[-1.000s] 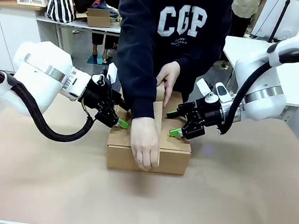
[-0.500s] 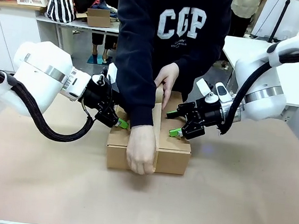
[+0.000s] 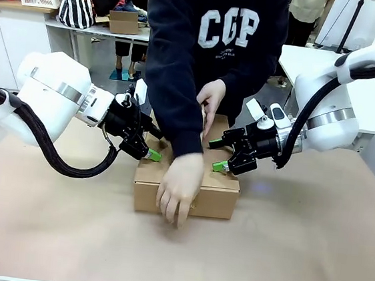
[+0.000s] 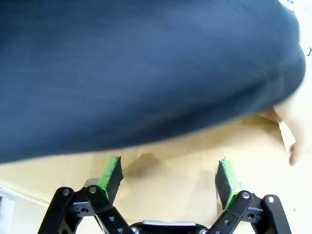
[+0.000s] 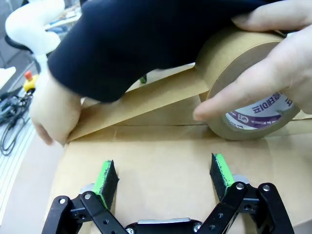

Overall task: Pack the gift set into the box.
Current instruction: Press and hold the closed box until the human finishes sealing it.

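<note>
Brown tape being laid along the shut box point(image 3: 215, 200), mid-table.
Held at each side by left gripper point(image 3: 154, 155) and right gripper point(image 3: 217, 156), fingers spread, grasping nothing; tape roll point(image 5: 243, 87) in hand point(image 5: 273, 63).

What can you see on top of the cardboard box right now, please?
On the box lie a strip of brown tape, the tape roll and the person's hands. Both open grippers rest on top. Its contents are covered by the closed flaps.
</note>
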Tool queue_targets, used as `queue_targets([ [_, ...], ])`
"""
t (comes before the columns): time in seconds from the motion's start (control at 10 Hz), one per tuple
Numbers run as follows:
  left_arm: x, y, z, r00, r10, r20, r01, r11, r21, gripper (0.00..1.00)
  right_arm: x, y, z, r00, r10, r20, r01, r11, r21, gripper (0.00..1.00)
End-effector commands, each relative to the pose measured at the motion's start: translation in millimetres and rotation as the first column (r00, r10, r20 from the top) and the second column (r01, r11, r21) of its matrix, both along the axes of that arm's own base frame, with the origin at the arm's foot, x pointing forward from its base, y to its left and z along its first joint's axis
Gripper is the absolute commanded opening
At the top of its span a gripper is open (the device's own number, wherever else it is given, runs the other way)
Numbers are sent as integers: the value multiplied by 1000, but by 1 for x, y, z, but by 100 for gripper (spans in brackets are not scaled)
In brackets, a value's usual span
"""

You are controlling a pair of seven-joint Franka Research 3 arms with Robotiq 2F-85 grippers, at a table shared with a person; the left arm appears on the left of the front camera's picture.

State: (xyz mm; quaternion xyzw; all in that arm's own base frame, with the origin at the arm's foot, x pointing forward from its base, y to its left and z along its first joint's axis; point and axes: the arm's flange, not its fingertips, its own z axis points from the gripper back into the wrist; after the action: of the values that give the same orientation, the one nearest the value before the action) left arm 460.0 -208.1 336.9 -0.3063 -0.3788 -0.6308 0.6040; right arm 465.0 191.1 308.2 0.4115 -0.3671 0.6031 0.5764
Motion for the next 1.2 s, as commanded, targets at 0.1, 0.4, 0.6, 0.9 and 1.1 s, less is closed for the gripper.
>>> queue_targets([
  [0.1,-1,0,-2,1000,-8,8,8,1000,1,100,-1,-1,0,1000,-7,9,7,1000,-8,100],
  [0.4,-1,0,-2,1000,-8,8,8,1000,1,100,-1,-1,0,1000,-7,9,7,1000,-8,100],
  [0.6,-1,0,-2,1000,-8,8,8,1000,1,100,-1,-1,0,1000,-7,9,7,1000,-8,100],
  [0.9,-1,0,-2,1000,-8,8,8,1000,1,100,-1,-1,0,1000,-7,9,7,1000,-8,100],
  [1.1,-1,0,-2,1000,-8,8,8,1000,1,100,-1,-1,0,1000,-7,9,7,1000,-8,100],
])
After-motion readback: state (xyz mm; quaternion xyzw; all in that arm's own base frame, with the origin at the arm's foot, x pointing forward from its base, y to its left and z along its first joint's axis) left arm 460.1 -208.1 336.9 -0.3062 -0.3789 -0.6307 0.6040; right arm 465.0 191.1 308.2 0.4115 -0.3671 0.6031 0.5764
